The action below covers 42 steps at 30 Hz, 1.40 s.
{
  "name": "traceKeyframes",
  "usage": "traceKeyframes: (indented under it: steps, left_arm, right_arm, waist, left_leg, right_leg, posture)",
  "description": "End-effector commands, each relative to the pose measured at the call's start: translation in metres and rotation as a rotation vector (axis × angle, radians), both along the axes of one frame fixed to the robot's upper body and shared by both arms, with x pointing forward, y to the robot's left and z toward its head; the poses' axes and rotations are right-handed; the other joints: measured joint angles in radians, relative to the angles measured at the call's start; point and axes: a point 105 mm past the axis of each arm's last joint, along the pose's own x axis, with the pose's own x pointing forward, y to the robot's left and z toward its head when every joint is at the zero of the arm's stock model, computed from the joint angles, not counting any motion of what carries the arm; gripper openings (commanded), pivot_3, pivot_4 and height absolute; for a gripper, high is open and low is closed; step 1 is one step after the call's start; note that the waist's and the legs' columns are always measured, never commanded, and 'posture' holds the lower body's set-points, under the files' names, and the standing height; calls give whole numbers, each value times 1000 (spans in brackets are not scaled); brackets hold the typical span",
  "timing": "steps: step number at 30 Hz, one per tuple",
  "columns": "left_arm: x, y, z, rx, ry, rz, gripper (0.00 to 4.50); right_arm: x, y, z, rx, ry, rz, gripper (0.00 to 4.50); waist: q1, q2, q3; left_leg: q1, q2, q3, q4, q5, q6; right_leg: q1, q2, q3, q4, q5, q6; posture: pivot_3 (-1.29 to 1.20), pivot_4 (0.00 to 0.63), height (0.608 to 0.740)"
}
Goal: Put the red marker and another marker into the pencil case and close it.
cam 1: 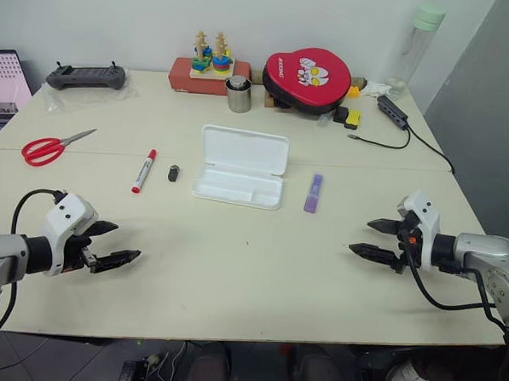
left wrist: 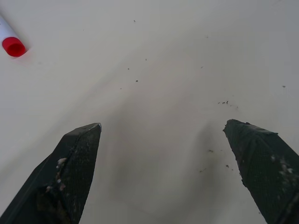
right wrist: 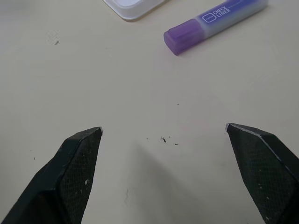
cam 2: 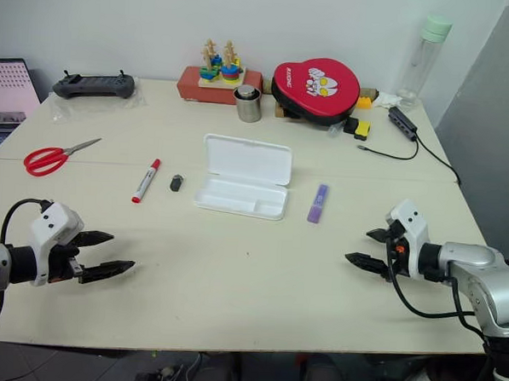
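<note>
A: On the table, from the left eye: pencil case lying open at the middle, lid flat behind the tray, nothing inside. Red marker to its left, small black object between the 2. Lavender highlighter just right of the case. Scissors farther left. At the back edge: controller, stacking toy, metal cup, red pad, bottle.

B: And the grippers?

A: Left gripper low at the near left, fingers spread, empty. Right gripper at the near right, fingers likewise spread, empty. Both well apart from the markers.

B: From the right eye?

A: Same layout, nothing new. Case tray bare, both markers flat on the tabletop.

B: Left wrist?

A: 2 black fingers wide apart over bare table, red end of the marker at the corner, out of reach for now.

B: Right wrist?

A: Fingers apart again, highlighter ahead, corner of the case beside it. Near, not touching.

B: Progress, then?

A: None of the 3 steps done, by the look of it: 0 markers in the case, lid open. Left to do: pick up and place the red marker, pick up and place the highlighter, fold the lid shut.
</note>
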Motion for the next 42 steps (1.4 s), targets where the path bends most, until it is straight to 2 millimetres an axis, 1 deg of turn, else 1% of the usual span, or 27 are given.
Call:
traceKeyframes:
  steps: [1, 4, 7, 9, 11, 14, 17, 19, 22, 24, 27, 30, 32, 34, 36, 37, 38, 39, 41, 42]
  left_arm:
    - [6, 1, 7, 18, -44, 2, 4500]
    - [8, -1, 11, 7, -60, -1, 4500]
    - [9, 2, 14, 8, -77, 10, 4500]
    - [11, 1, 15, 16, -96, 10, 4500]
    - [13, -8, 20, -12, -120, -16, 4500]
    - [18, -25, 29, -63, -162, -53, 4500]
    - [25, -48, 32, -97, -196, -100, 4500]
    - [28, -63, 39, -125, -217, -140, 4500]
    - [27, -82, 48, -169, -235, -189, 4500]
    - [30, -94, 51, -207, -252, -213, 4500]
    - [35, -120, 63, -312, -287, -264, 4500]
    - [35, -140, 72, -395, -308, -305, 4500]
    - [39, -150, 72, -415, -325, -308, 4500]
    - [43, -155, 71, -420, -335, -303, 4500]
    - [46, -159, 76, -444, -353, -294, 4500]
    - [48, -160, 78, -448, -369, -284, 4500]
    - [49, -161, 79, -450, -380, -276, 4500]
    - [50, -161, 79, -455, -384, -270, 4500]
    - [53, -162, 78, -460, -395, -246, 4500]
    - [54, -162, 78, -459, -400, -237, 4500]
  right_arm:
    - [2, -1, 12, -8, -55, 21, 4451]
    - [2, 3, 13, 4, -58, 32, 4451]
    - [2, 9, 13, 5, -59, 53, 4451]
    - [2, 10, 17, 12, -64, 63, 4451]
    - [3, 15, 25, 22, -80, 90, 4451]
    - [11, 30, 33, 29, -119, 131, 4451]
    - [24, 52, 36, 17, -157, 156, 4451]
    - [29, 68, 35, 4, -172, 178, 4451]
    - [36, 100, 30, 3, -191, 248, 4451]
    - [47, 120, 25, 12, -195, 273, 4451]
    - [63, 143, 20, -11, -212, 306, 4451]
    - [73, 163, 18, -20, -223, 351, 4451]
    - [82, 172, 14, -34, -224, 363, 4451]
    - [89, 177, 9, -41, -201, 362, 4451]
    - [92, 182, -1, -65, -165, 379, 4451]
    - [95, 182, -11, -101, -139, 375, 4280]
    - [96, 182, -18, -127, -121, 372, 4096]
    - [98, 181, -23, -147, -110, 369, 4004]
    - [99, 180, -28, -152, -92, 367, 3548]
    - [100, 179, -29, -153, -89, 366, 3248]
  waist:
    - [0, 0, 0]
    - [0, 0, 0]
    - [0, 0, 0]
    - [0, 0, 0]
    - [0, 0, 0]
    - [-1, 0, 0]
    - [-1, 0, 0]
    - [-1, -1, -1]
    - [-1, -1, -1]
    - [-2, -1, -1]
    - [-2, -1, -1]
    - [-1, -2, -1]
    - [0, -2, -1]
    - [0, -2, -1]
    - [-1, -2, -1]
    - [-1, -2, -1]
    - [-1, -2, -1]
    - [-1, -2, -1]
    - [-1, -2, -1]
    - [0, -2, -1]
  left_leg:
    - [0, 0, 0, 0, 0, 0]
    - [0, 0, 0, 0, 0, 0]
    - [0, 0, 0, 0, 0, 0]
    - [0, 0, 0, 0, 0, 0]
    - [0, 0, 0, 0, 0, 0]
    - [0, 0, 0, 0, 0, 0]
    - [0, 0, 0, 1, 0, 0]
    - [0, 0, 0, 2, 0, 0]
    - [0, 0, 0, 2, 0, 0]
    - [0, 0, 0, 2, 0, 0]
    - [0, 0, -1, 2, 0, 0]
    - [-1, 0, -2, 5, 0, 0]
    - [-1, -1, -2, 5, 0, 0]
    - [-1, -1, -2, 5, 0, 0]
    - [-1, -1, -3, 5, 0, 0]
    - [-1, -1, -3, 5, 0, 0]
    - [-1, -1, -3, 5, 0, 0]
    - [-1, -1, -3, 5, 0, 0]
    - [-1, -1, -3, 5, 0, 0]
    - [-1, -1, -3, 5, 0, 0]
  right_leg:
    - [0, 0, 0, 0, 0, 0]
    - [0, 0, 0, 0, 0, 0]
    - [0, 0, 0, 0, 0, 1]
    - [0, 0, 0, 0, 0, 1]
    - [0, 0, 0, 0, 0, 1]
    - [0, 0, 0, 0, 1, 1]
    - [0, 0, 0, 1, 1, 2]
    - [1, 0, 0, 1, 1, 2]
    - [1, 0, 0, 1, 1, 2]
    - [1, 1, 0, 1, 1, 2]
    - [1, 1, 0, 2, 4, -2]
    - [1, 2, 0, 2, 5, -1]
    - [2, 2, 0, 2, 5, -1]
    - [2, 2, 0, 2, 5, -1]
    - [2, 2, 0, 2, 6, -1]
    - [2, 2, 0, 2, 6, -1]
    - [2, 2, 0, 2, 6, -1]
    - [2, 2, 0, 2, 6, -1]
    - [2, 2, 0, 3, 6, -2]
    - [2, 2, 0, 3, 6, -2]
  posture:
    - [0, 150, 740]
    - [0, 150, 740]
    - [0, 150, 740]
    - [0, 150, 740]
    - [0, 150, 740]
    - [0, 150, 740]
    - [0, 150, 740]
    - [0, 150, 740]
    - [0, 150, 740]
    - [0, 150, 740]
    - [0, 150, 740]
    - [0, 150, 740]
    - [0, 150, 740]
    - [0, 150, 740]
    - [0, 150, 740]
    - [0, 150, 740]
    - [0, 150, 740]
    - [0, 150, 740]
    - [0, 150, 740]
    - [0, 150, 740]
